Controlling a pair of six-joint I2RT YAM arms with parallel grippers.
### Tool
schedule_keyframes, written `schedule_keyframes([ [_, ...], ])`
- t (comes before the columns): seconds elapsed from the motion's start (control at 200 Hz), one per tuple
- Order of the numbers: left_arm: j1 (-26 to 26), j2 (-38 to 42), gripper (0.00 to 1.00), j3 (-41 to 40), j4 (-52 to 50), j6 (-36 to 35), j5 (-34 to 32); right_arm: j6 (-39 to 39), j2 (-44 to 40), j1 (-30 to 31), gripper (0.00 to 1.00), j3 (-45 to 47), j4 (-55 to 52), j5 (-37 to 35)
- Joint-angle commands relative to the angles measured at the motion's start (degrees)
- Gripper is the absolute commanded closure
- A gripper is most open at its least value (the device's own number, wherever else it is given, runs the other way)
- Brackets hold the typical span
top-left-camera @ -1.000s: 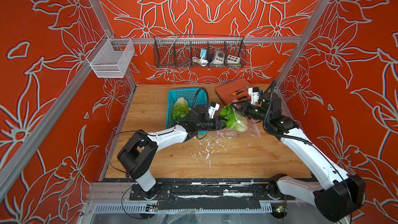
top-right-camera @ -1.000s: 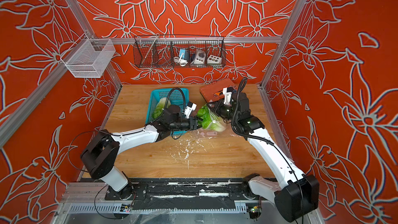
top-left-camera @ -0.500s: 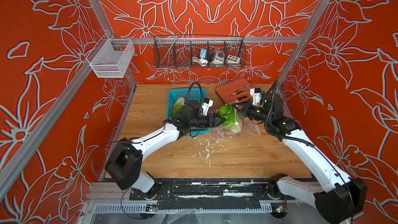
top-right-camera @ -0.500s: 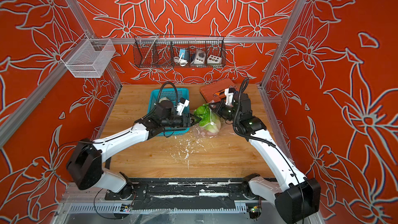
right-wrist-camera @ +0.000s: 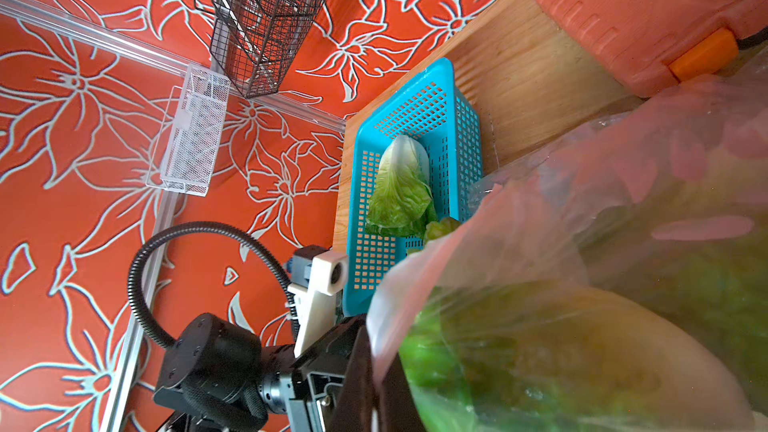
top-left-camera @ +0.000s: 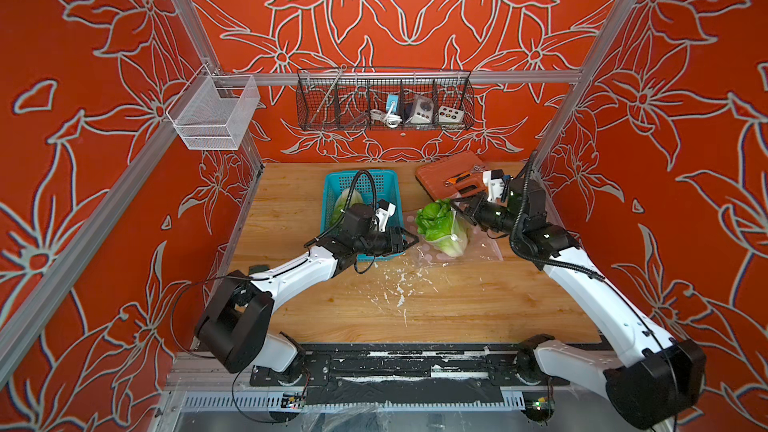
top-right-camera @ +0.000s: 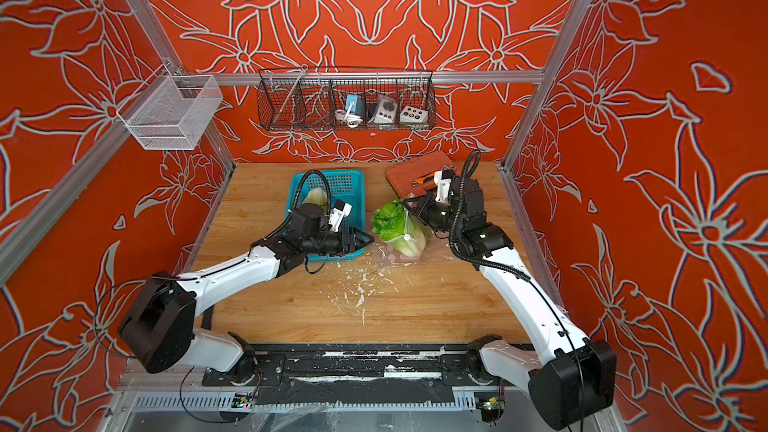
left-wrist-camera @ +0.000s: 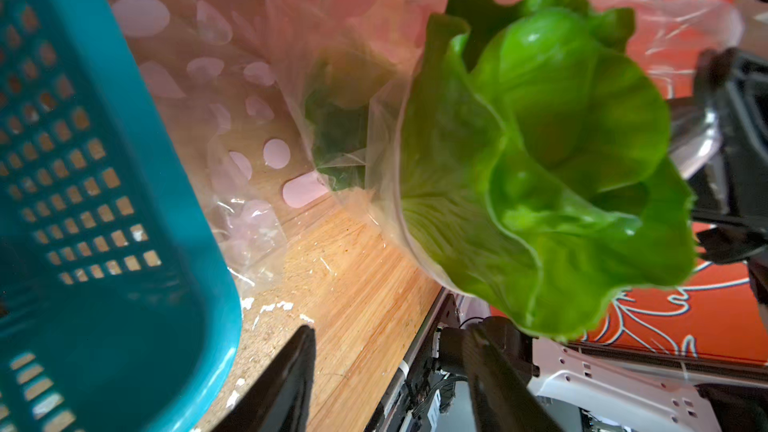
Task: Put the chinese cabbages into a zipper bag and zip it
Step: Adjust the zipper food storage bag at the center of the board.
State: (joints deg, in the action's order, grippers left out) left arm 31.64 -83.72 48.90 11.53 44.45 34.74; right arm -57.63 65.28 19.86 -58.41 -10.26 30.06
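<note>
Since a second ago the left jaws have drawn back from the chinese cabbage (top-left-camera: 440, 228) in the zipper bag (top-left-camera: 484, 249). They now stand part open and empty, just beside the near corner of the teal basket (top-left-camera: 360, 174) and clear of the leaves. The right jaws stay closed on the bag's raised rim; that cabbage stands in the bag on the table (top-left-camera: 457, 305), leaves protruding from the mouth, with a darker green mass (left-wrist-camera: 336, 139) showing through the plastic, while a second chinese cabbage (top-left-camera: 344, 205) lies in the basket.
</note>
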Motion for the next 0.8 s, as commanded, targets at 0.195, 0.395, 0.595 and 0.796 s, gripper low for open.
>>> schedule_keyframes([
  [0.195,2.33,-3.16,0.43,2.51,8.48,3.02,0.85,-1.37,0.47,-0.34,1.0,-1.92,2.62,1.0],
  [0.395,3.6,-7.63,0.47,4.44,10.03,3.48,1.43,-2.66,0.64,-0.28,1.0,-1.79,3.92,1.66],
  [0.595,5.43,-11.08,0.6,5.93,16.05,7.49,1.2,-3.87,0.41,-0.26,1.0,-1.21,4.46,1.23],
  [0.796,5.72,-12.13,0.79,6.48,20.57,11.68,0.32,-3.68,-0.13,-0.34,1.0,-2.07,3.75,-0.53],
])
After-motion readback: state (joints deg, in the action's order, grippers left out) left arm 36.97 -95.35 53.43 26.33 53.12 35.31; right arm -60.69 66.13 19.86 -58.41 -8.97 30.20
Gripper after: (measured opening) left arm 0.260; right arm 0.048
